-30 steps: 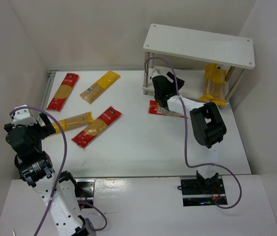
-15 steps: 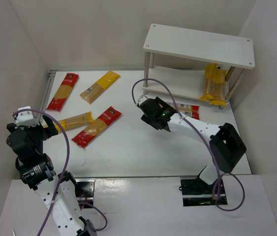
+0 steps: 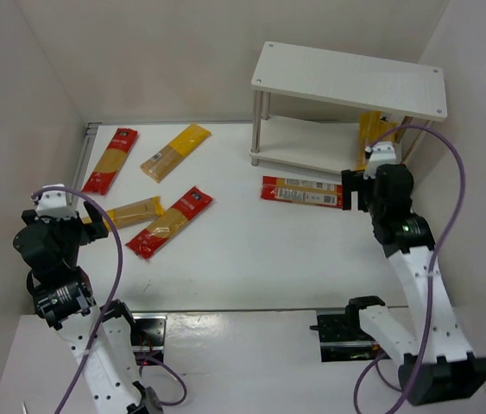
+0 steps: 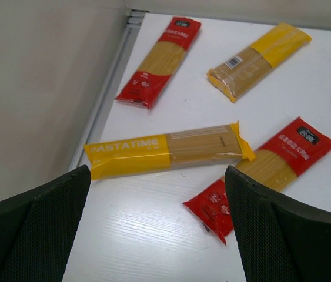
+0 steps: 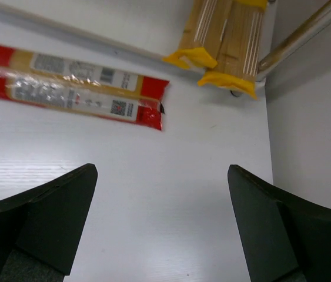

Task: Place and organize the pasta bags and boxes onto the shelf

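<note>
The white two-tier shelf (image 3: 346, 82) stands at the back right. Two yellow packs (image 3: 372, 138) lie on its lower tier at the right end and also show in the right wrist view (image 5: 224, 35). A red pack (image 3: 301, 191) lies on the table in front of the shelf (image 5: 74, 85). At the left lie a red pack (image 3: 110, 159), a yellow pack (image 3: 175, 152), a yellow PASTATIME pack (image 3: 135, 211) and another red pack (image 3: 170, 222). My right gripper (image 3: 355, 191) is open and empty, just right of the front red pack. My left gripper (image 3: 83, 226) is open and empty, above the table near the PASTATIME pack (image 4: 165, 150).
A side wall and a metal floor strip (image 4: 109, 88) run along the left of the table. The right wall stands close beside the shelf leg (image 5: 306, 32). Purple cables loop from both arms.
My right arm has swung from the shelf front, across the table's middle, to the right side. The red pack stays lying in front of the shelf. My left arm has barely shifted.
</note>
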`<state>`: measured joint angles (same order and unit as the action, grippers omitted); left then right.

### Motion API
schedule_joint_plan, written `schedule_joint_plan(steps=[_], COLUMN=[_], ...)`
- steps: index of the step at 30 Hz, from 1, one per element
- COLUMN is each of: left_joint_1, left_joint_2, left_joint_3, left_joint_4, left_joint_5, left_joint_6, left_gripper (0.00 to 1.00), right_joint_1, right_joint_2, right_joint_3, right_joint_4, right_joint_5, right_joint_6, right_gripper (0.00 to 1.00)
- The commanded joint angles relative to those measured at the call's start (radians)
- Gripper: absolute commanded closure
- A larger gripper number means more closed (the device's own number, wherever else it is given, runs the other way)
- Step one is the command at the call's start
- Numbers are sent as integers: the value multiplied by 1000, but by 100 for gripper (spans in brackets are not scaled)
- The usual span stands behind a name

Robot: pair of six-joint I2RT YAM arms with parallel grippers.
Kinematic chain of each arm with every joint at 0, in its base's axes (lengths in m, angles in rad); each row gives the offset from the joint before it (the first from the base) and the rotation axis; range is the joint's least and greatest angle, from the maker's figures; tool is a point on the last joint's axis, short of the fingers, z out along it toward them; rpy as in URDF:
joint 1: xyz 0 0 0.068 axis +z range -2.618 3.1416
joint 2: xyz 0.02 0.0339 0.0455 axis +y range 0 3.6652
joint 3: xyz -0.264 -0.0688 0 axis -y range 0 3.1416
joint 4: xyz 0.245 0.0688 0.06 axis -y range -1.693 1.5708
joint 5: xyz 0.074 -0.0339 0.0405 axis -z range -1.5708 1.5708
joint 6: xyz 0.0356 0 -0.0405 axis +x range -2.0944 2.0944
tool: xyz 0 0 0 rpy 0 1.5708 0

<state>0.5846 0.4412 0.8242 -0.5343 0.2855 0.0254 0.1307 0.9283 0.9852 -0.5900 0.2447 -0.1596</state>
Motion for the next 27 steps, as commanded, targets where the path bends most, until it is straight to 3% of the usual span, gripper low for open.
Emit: schedule_joint_plan(steps=[1,5,11,18,27], left_joint_1=[-45,-97,-153,-163,-163], left_joint_2=[42,80,145,177,102], left_joint_3=[7,16,16,26,16], left_joint_4=[16,16,16,16,16], left_joint_5=[27,18,-5,-51,-86], left_joint_6=[15,15,15,-15,-28], left_gripper=[0,0,0,0,0], right_joint_1=[-81,-248,-370,-382,-391], right_joint_2=[-130,-207,-195,-164,-129], right_joint_3=[-37,-95,-86,-86,-86], right_joint_4=[32,76,33,33,33], right_joint_5=[-194,-298,-383,-393,-394], right_joint_6=[83,94,58,49,49], right_gripper=[0,0,0,0,0])
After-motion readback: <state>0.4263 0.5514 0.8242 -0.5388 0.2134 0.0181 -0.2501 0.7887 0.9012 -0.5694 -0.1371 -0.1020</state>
